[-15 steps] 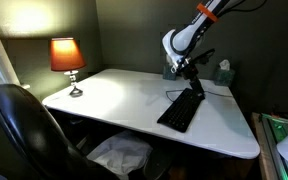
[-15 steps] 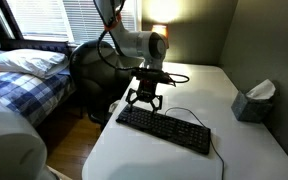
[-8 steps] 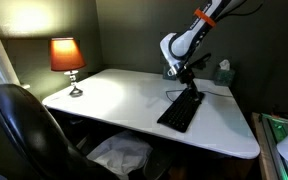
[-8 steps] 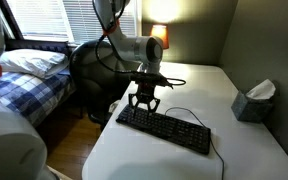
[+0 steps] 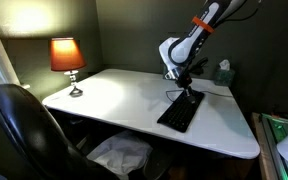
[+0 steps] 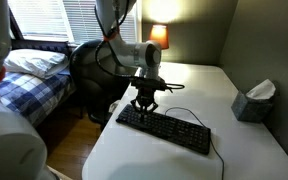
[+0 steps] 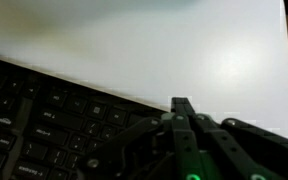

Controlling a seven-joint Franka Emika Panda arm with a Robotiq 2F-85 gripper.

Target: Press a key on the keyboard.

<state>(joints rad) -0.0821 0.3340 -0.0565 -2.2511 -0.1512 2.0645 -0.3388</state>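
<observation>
The gripper [image 6: 144, 103] points down with its fingers pressed together and nothing between them. In the wrist view they meet in a single tip [image 7: 181, 108] just at the back edge of the keyboard [image 7: 44, 130]. In one exterior view this tip appears at one short end of the keyboard [image 6: 169, 130], the end farthest from the tissue box [image 6: 254, 100]. The keyboard lies flat on the white table [image 5: 114, 95], with its thin cable [image 6: 187, 112] looping off its back edge. The lamp [image 5: 67, 55] stands well apart from the keyboard at the table's far corner, and the office chair [image 5: 24, 125] is beyond the table edge on that side.

The approach looks nearly finished. I cannot tell whether the tip already touches a key, so the press itself, and lifting off afterwards, seem to remain.

Compared with a second ago, the gripper [image 5: 187, 90] has sunk closer to the keys and its fingers, then spread, have drawn in. The keyboard [image 5: 181, 110] has not shifted.
</observation>
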